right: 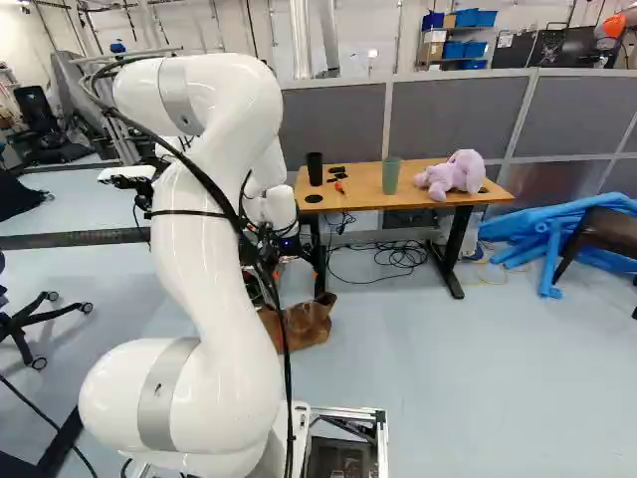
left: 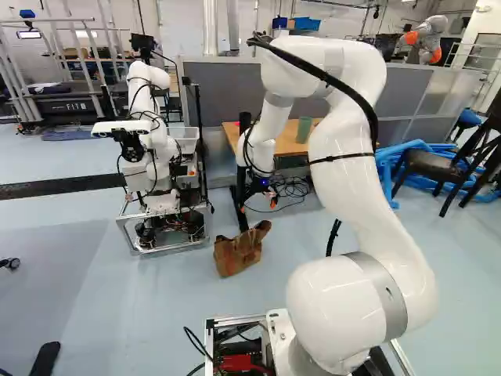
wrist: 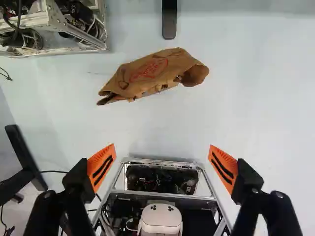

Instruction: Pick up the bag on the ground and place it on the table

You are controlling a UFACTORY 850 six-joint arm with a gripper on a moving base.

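I have my arm (left: 356, 192) arched up and forward, its wrist (left: 263, 141) bent over, the gripper (left: 259, 204) pointing down, orange-padded fingers (wrist: 102, 166) spread wide apart.

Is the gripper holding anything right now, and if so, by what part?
Nothing is held: the gripper stands open, and the brown bag lies on the floor ahead of it.

A robotics lab — another robot (left: 149, 149) on a metal frame, loose cables (right: 393, 255), grey partitions (right: 448, 118) — fills this room.
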